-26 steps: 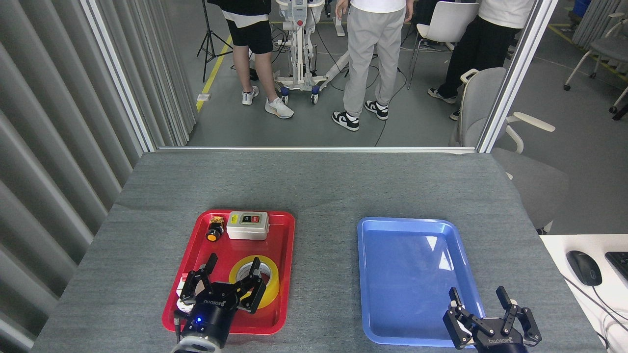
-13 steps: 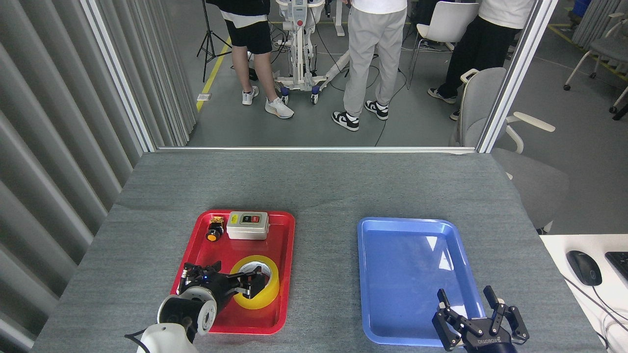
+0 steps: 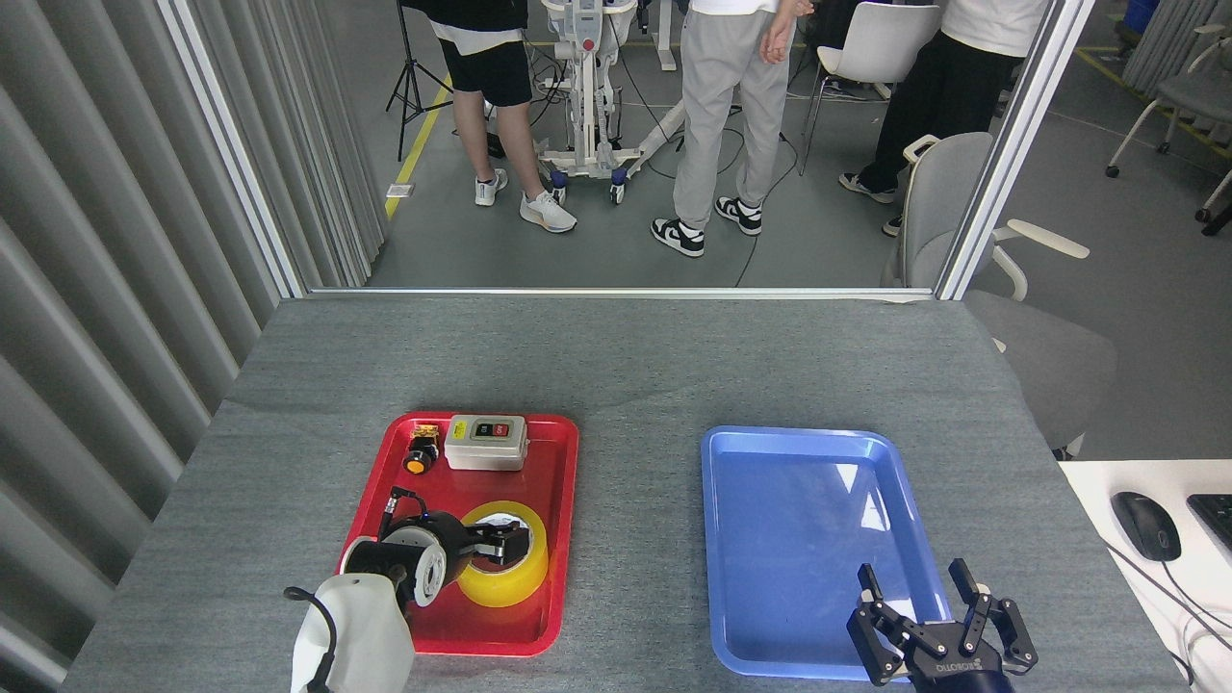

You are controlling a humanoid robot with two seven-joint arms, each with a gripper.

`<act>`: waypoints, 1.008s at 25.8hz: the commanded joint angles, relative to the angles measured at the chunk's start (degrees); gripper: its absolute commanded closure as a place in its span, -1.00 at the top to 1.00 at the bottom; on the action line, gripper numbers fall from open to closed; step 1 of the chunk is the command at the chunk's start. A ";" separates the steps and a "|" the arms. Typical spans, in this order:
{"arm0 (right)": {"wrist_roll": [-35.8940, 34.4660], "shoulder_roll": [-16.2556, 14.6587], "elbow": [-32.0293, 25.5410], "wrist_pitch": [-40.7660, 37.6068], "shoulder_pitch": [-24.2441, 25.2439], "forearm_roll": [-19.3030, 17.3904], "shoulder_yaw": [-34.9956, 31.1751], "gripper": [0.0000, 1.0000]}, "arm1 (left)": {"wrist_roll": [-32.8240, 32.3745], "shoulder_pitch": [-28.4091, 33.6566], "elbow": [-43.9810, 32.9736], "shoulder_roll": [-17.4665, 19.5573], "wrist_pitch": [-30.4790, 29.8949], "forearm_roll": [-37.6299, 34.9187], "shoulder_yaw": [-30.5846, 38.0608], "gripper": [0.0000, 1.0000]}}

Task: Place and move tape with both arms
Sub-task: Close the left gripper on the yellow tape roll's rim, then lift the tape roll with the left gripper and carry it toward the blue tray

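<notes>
The tape [image 3: 502, 568] lies flat in the red tray [image 3: 558, 539] on the counter [image 3: 635, 375]. The left hand [image 3: 500, 547] reaches into its core; its spread cannot be told. A shallow hold could let the roll slip or drag the tray. The right hand [image 3: 938, 640], fingers spread, holds nothing near the blue tray [image 3: 808, 462].

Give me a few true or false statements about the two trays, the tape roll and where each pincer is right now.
1. The tape lies in the red tray. True.
2. The blue tray holds the grey switch box. False: the switch box sits in the red tray; the blue tray shows nothing in it.
3. The left pincer is down at the tape roll. True.
4. The right pincer grips the tape. False: it is open at the blue tray's near edge, holding nothing.
5. The tape stands outside both trays. False: it is inside the red one.
</notes>
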 commanded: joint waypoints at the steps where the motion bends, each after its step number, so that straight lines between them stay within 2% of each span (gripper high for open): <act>1: -0.07 0.08 0.00 0.18 -0.26 0.00 -0.19 1.00 | 0.15 -0.98 2.84 0.95 0.09 0.09 -0.21 0.99; 7: -0.07 0.26 0.00 0.71 -0.08 -0.26 -2.91 1.00 | 1.11 -1.51 4.78 2.18 -0.44 0.53 -0.04 0.99; 10: -0.07 1.66 0.00 3.96 0.01 0.09 -2.47 1.00 | 1.55 -1.51 5.92 2.27 -0.52 0.53 -0.12 0.99; 13: -0.07 1.75 0.00 6.77 0.36 1.14 -2.38 1.00 | 1.55 -1.59 6.10 2.36 -0.35 0.53 -0.12 0.99; 21: -0.07 1.75 0.00 6.95 -0.26 1.32 -2.29 1.00 | 1.02 -1.68 5.83 3.06 -2.37 0.44 -0.21 0.98; 26: -0.07 1.14 0.00 6.68 -0.43 1.41 -2.29 1.00 | 1.02 -1.68 5.04 3.06 -6.50 0.53 -0.12 0.75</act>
